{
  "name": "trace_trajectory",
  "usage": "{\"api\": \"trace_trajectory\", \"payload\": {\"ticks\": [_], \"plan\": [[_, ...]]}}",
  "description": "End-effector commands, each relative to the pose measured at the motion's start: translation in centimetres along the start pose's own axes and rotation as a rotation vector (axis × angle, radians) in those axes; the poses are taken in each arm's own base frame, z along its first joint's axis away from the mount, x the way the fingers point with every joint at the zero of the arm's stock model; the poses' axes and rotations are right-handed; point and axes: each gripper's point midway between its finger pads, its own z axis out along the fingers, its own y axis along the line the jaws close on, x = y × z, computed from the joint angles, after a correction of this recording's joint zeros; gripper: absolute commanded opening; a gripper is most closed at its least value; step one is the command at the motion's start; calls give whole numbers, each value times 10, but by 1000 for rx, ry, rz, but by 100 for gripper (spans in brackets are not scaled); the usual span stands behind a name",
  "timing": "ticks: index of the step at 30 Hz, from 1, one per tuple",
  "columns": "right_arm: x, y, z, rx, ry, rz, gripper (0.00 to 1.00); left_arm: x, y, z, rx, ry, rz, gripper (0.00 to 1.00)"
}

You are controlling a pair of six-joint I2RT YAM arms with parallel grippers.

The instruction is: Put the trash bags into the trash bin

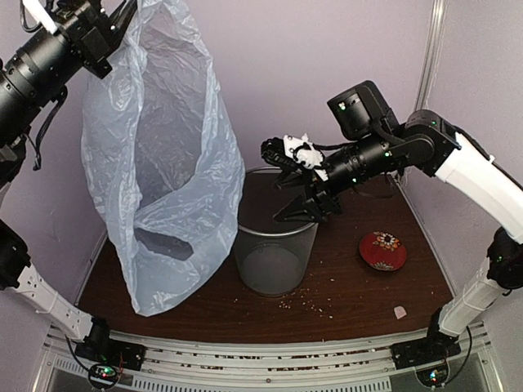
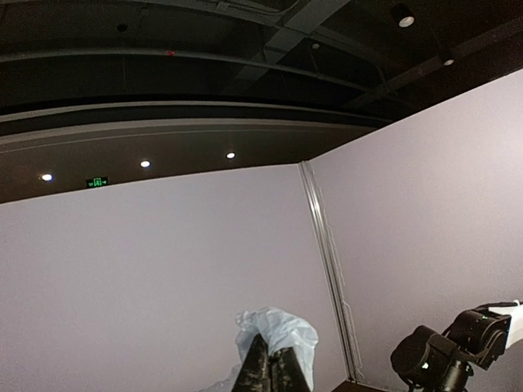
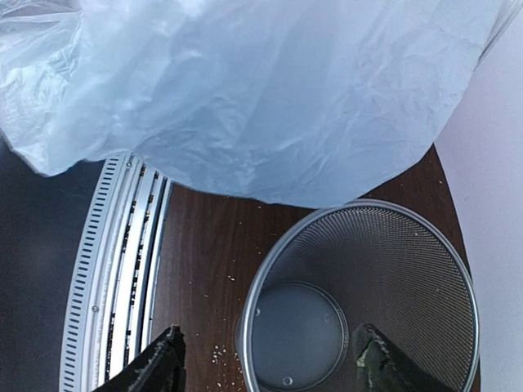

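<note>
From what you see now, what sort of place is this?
Probably an indoor robot test cell: a small table boxed in by plain wall panels, under a dark ceiling with spotlights and a green exit sign.

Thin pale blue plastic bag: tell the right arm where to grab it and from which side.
Probably the loose right-hand fold of the wrinkly pale blue plastic bag, just above the rim of the round grey wire-mesh bin. Come from the right, across the bin: the left gripper pinches the bag's top, so it hangs tall beside the bin, and the open right gripper faces that fold.
</note>
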Motion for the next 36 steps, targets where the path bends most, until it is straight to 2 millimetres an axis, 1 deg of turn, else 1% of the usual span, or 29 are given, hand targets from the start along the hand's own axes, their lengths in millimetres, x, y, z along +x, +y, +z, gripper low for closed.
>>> {"api": "trace_trajectory", "payload": {"ticks": [1, 4, 6, 8, 10, 11, 12, 14, 17, 20, 22, 24, 27, 30, 33, 34, 35, 36], "plan": [[-19, -12, -34, 71, -108, 11, 76, -53, 7, 11, -39, -208, 11, 0], [-17, -25, -53, 122, -125, 21, 78, -68, -14, 25, -18, -274, 10, 0], [-11, -37, -69, 170, -137, 36, 79, -72, -31, 34, 2, -307, 16, 0], [1, -51, -87, 219, -150, 62, 79, -73, -41, 38, -8, -347, 18, 0], [15, -64, -106, 267, -167, 92, 79, -72, -47, 41, -44, -381, 2, 0], [20, -67, -119, 295, -182, 97, 79, -70, -49, 44, -60, -383, -9, 0], [28, -70, -127, 316, -186, 107, 79, -68, -53, 47, -67, -385, -18, 0], [39, -74, -142, 365, -193, 121, 81, -63, -68, 52, -47, -391, -31, 0], [45, -71, -155, 396, -206, 133, 81, -51, -83, 59, -41, -385, -81, 0], [47, -68, -161, 404, -231, 148, 80, -27, -97, 69, -48, -349, -118, 0], [49, -66, -162, 406, -240, 156, 80, -10, -100, 77, -52, -325, -147, 0], [48, -67, -163, 407, -258, 164, 80, 9, -96, 88, -64, -291, -185, 0], [41, -67, -162, 380, -292, 176, 79, 36, -74, 104, -98, -234, -265, 0], [33, -73, -159, 353, -326, 198, 77, 67, -38, 108, -166, -188, -323, 0], [30, -86, -154, 347, -337, 225, 77, 98, 2, 105, -247, -134, -385, 0], [31, -93, -151, 351, -333, 241, 77, 119, 15, 104, -274, -89, -382, 0], [30, -98, -151, 363, -334, 249, 76, 131, 23, 101, -287, -57, -399, 0], [31, -102, -150, 371, -331, 260, 76, 149, 40, 97, -328, -21, -404, 0]]}}
